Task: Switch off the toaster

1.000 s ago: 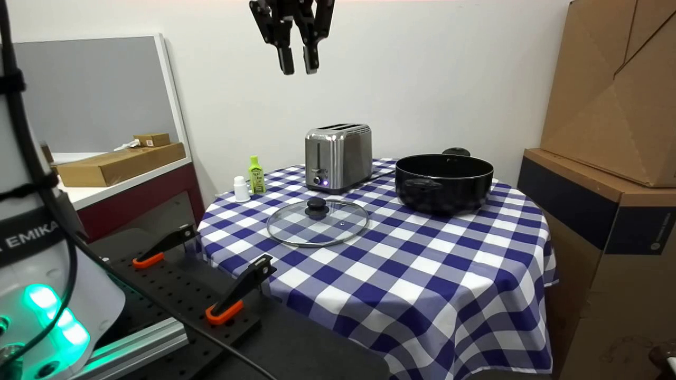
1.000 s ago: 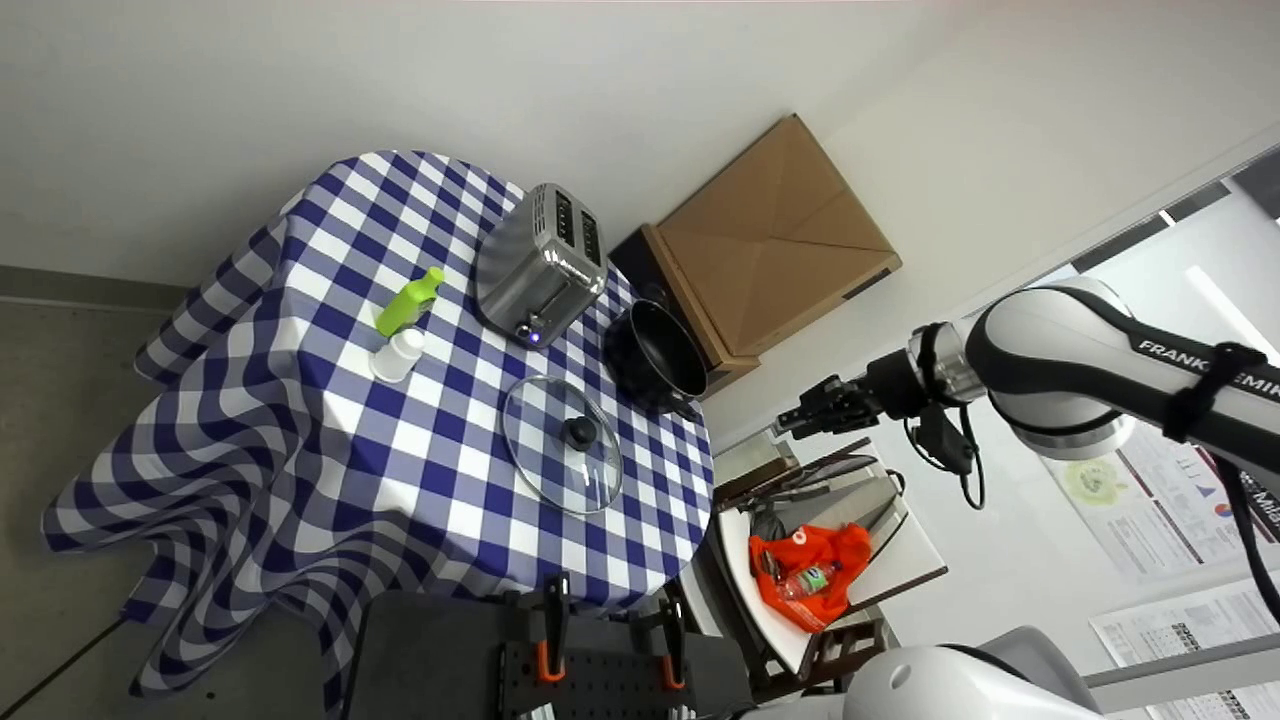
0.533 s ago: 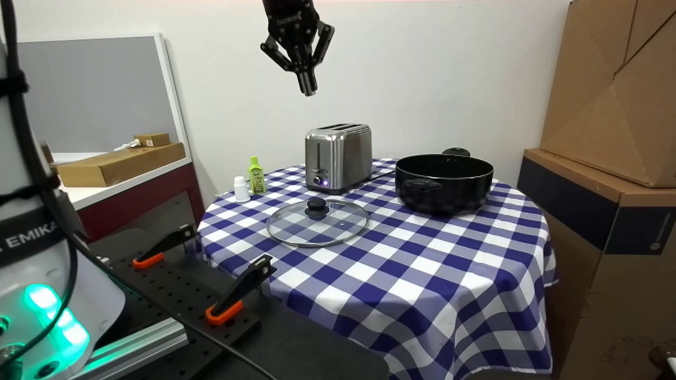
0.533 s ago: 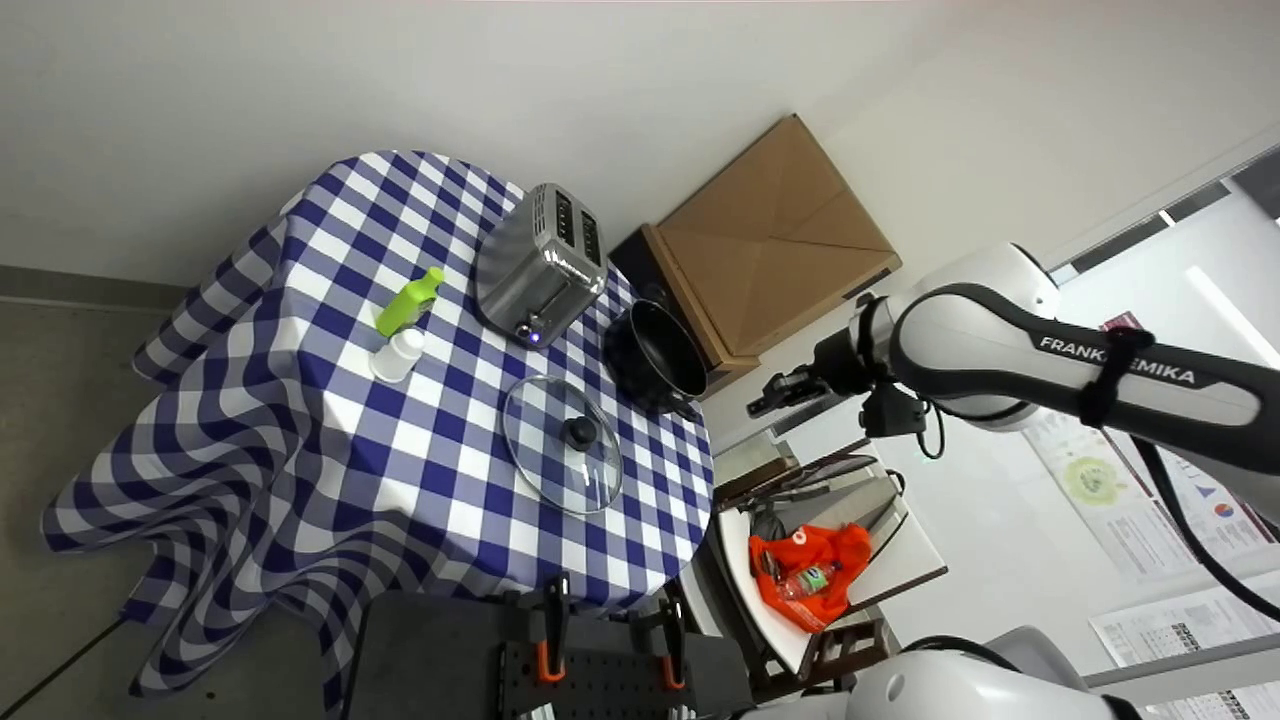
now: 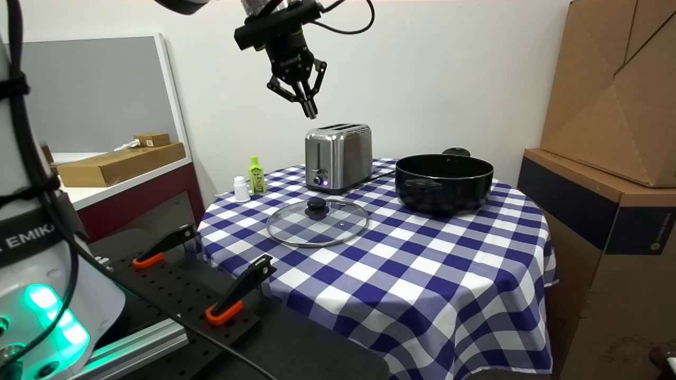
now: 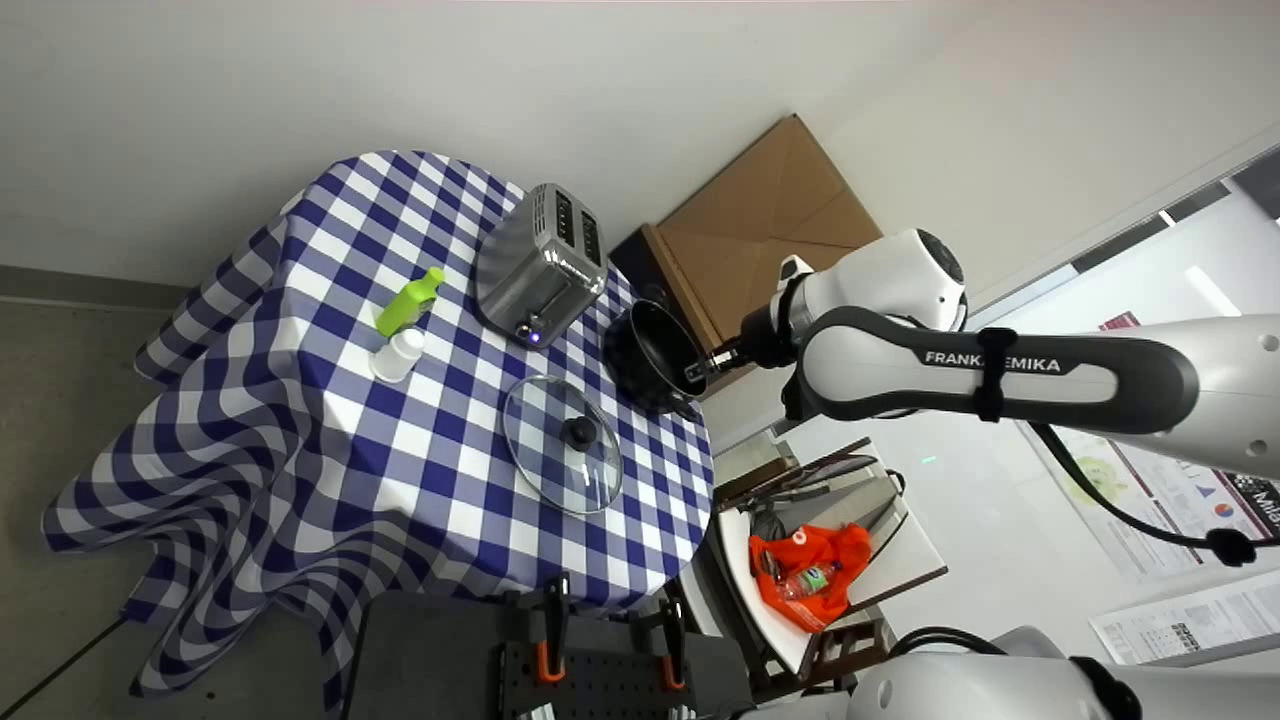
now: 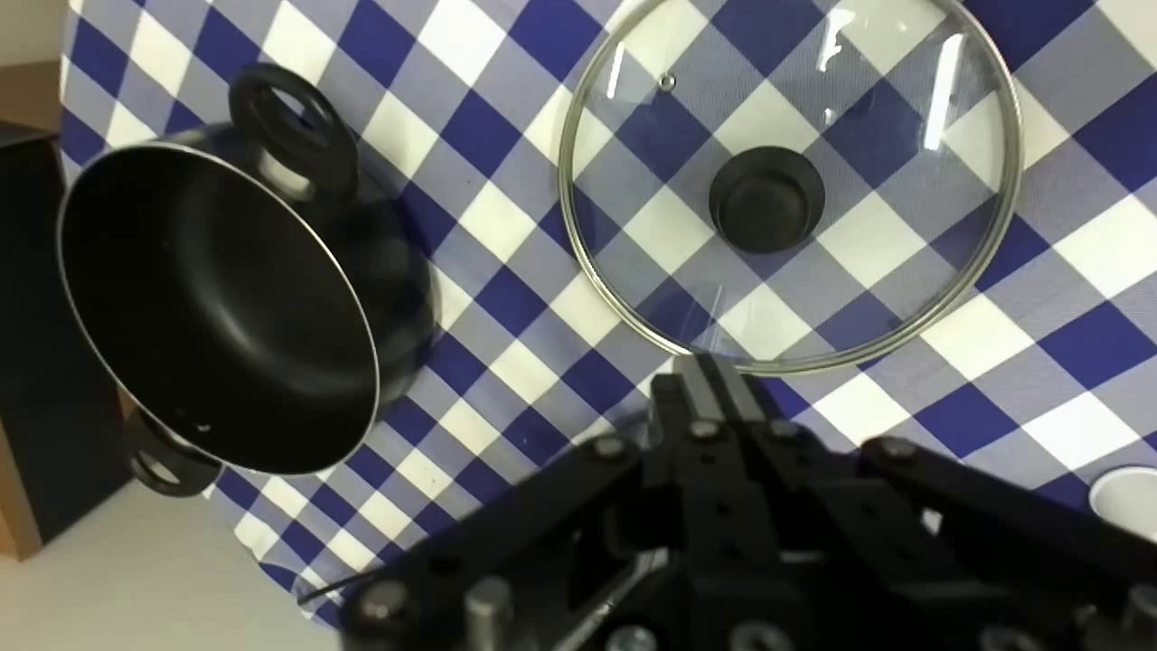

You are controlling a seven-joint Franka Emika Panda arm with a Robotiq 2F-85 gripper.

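Note:
The toaster [image 5: 346, 158] is a silver boxy one with two slots on top. It stands upright on the checked cloth and also shows in an exterior view [image 6: 525, 275]. Its front end has a slot with a lever [image 5: 318, 171] near the bottom, a knob [image 5: 317, 180] and a glowing purple-blue light [image 5: 325, 182]. My gripper [image 5: 310, 116] is shut and empty, in the air above the height of the toaster's top. It also shows in an exterior view [image 6: 695, 373]. In the wrist view the shut fingertips [image 7: 710, 362] cover most or all of the toaster.
A black pot [image 5: 444, 184] stands beside the toaster. A glass lid [image 5: 318, 224] with a black knob lies before it. A green bottle [image 5: 256, 176] and a white bottle [image 5: 241, 189] stand on the other side. Cardboard boxes [image 5: 602, 211] and a wall border the table.
My gripper has gone from open to shut. The arm has come down and forward, toward the toaster. The toaster and other objects have not moved.

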